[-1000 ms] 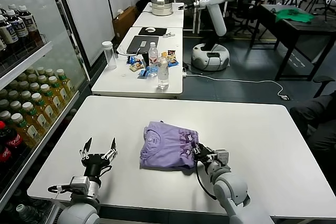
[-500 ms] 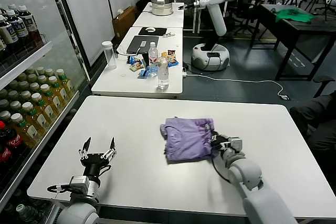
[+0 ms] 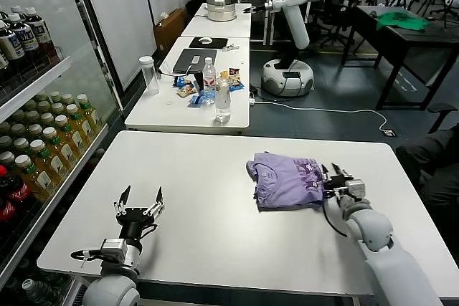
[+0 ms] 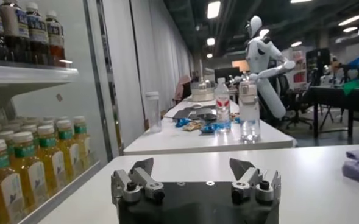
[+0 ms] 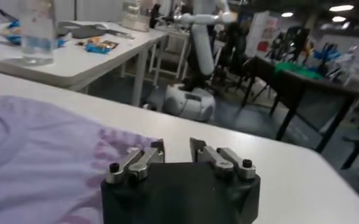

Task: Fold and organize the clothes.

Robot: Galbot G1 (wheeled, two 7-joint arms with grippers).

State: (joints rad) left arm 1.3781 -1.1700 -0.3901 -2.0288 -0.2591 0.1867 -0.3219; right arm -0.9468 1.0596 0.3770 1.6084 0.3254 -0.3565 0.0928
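The clothes are one lavender T-shirt (image 3: 285, 180), folded into a compact bundle on the white table (image 3: 193, 177), right of centre. The right wrist view shows the T-shirt (image 5: 39, 152) spread up to the fingers. My right gripper (image 3: 337, 180) sits low at the shirt's right edge. This right gripper (image 5: 177, 148) is open by a small gap, with bare table showing between the fingers and the fabric edge beside one finger (image 5: 155, 151). My left gripper (image 3: 138, 209) rests near the table's front left, well away from the shirt. That left gripper (image 4: 191, 167) is wide open and holds nothing.
A shelf of drink bottles (image 3: 43, 141) lines the left side. Behind stands a second table (image 3: 193, 98) with water bottles (image 3: 222, 98), a laptop and snacks. A green cloth (image 3: 401, 21) lies on a dark table at the far right. Another robot (image 3: 290, 26) stands beyond.
My right gripper dragged the folded shirt to the right and a little farther back across the table, then opened its fingers. The left arm barely moved.
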